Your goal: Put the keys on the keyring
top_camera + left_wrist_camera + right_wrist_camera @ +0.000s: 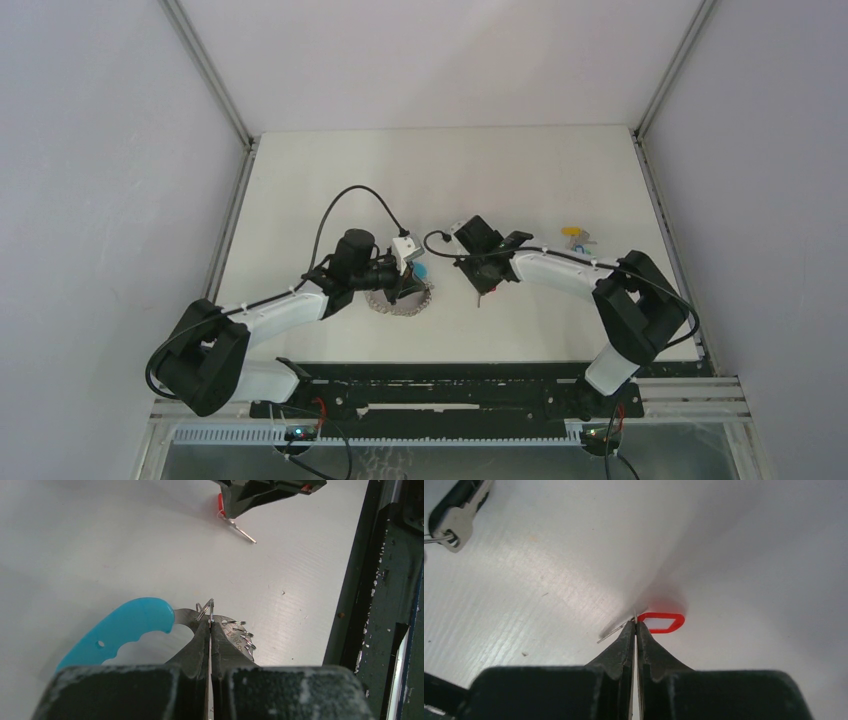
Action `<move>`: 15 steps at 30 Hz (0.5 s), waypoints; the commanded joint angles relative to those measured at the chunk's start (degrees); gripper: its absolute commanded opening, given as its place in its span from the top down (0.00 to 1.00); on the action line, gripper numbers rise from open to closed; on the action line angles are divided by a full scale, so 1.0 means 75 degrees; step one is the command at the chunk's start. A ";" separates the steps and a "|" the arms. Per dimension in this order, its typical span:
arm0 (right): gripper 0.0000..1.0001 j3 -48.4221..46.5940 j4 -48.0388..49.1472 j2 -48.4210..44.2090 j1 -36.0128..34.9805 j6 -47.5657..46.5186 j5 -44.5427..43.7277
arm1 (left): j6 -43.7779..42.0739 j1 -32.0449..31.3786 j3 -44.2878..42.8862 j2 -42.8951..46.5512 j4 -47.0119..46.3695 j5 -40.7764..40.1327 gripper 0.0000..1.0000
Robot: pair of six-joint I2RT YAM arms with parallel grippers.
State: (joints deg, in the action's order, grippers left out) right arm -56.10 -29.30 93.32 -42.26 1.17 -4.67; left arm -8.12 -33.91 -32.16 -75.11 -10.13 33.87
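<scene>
The keyring lies at the table's middle; in the left wrist view it is a curved metal strip with a bright blue plastic segment and several small wire rings. My left gripper is shut on one small wire ring of it; it also shows in the top view. My right gripper is shut on the red key: its red head sticks out right and its blade left, just above the table. The right gripper is apart from the keyring, to its right.
A yellow key and a blue-teal key lie together at the right, beyond the right arm. The black frame runs along the table's near edge. White walls enclose the table on three sides.
</scene>
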 commanded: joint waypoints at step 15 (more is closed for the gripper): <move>1.00 -0.2269 -0.2772 0.1463 -0.0161 0.0295 -0.0087 | 0.0027 -0.0002 -0.0329 -0.0006 -0.0239 0.0268 1.00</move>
State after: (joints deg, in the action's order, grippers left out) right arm -68.95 -46.65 101.78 -42.24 2.55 -3.68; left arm -8.12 -33.91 -32.16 -75.11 -10.11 33.89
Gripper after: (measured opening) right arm 0.002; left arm 0.008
